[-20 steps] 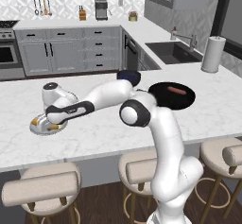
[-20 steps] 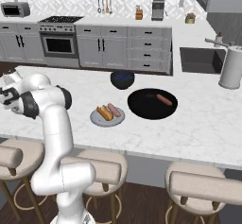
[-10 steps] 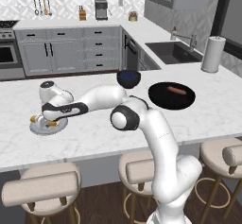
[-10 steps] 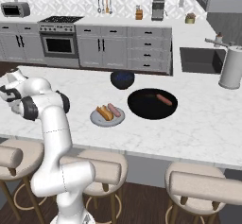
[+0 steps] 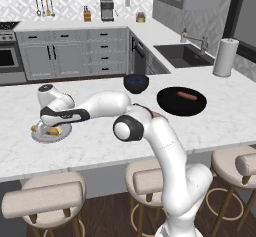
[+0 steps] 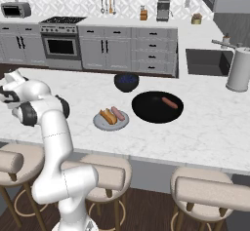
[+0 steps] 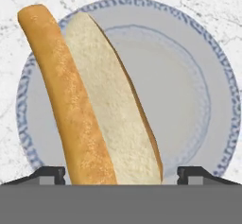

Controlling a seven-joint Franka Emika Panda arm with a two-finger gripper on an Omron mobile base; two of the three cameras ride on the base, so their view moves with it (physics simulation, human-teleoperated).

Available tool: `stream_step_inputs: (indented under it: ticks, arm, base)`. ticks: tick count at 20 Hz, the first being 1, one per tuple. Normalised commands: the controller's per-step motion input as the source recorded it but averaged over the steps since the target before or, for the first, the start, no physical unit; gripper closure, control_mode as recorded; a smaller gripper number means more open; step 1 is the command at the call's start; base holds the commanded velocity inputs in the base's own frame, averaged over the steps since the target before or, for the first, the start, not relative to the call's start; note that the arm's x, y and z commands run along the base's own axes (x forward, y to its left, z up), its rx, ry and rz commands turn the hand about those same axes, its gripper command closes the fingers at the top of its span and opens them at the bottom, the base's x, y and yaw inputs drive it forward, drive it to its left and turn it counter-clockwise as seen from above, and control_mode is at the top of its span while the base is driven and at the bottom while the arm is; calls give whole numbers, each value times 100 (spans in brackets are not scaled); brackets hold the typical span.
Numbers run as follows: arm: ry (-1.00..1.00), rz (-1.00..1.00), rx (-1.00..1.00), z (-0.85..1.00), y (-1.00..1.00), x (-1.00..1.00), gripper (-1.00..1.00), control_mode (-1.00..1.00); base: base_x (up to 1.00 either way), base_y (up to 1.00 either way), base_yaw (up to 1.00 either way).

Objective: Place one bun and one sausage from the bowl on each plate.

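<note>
A golden bun (image 7: pixel 90 105), split along its length, lies on the left grey plate (image 7: pixel 189 100) and runs from the bottom to the upper left of the hand view. My gripper (image 7: pixel 121 173) straddles its near end, open, with a small gap at the right fingertip (image 7: pixel 196 173). From the left base view, the gripper (image 5: pixel 50 127) hovers low over that plate (image 5: pixel 46 137). The second plate (image 6: pixel 111 123) holds a bun (image 6: pixel 106 116) and a sausage (image 6: pixel 117 113). In the black bowl (image 6: pixel 146 112) lies one sausage (image 6: pixel 169 102).
A dark blue bowl (image 6: pixel 126 81) stands behind the second plate. A paper towel roll (image 5: pixel 223 57) rises at the far right by the sink (image 5: pixel 182 55). Bar stools (image 5: pixel 42 198) line the counter's near edge.
My hand has stayed over the left plate and sunk slightly toward the bun. The elbow has swung a little to the left.
</note>
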Motion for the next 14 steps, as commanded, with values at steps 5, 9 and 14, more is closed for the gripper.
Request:
stream_step_inputs:
  ticks: [5,9,14]
  arm:
    - [0,0,-1,17,-18,-17,-100,-100]
    - [-2,0,2,58,-77,-77,-100,-100]
    - [-7,0,3,23,-99,-91,-100,-100]
  base:
    - [0,0,0]
    - [0,0,0]
    - [0,0,0]
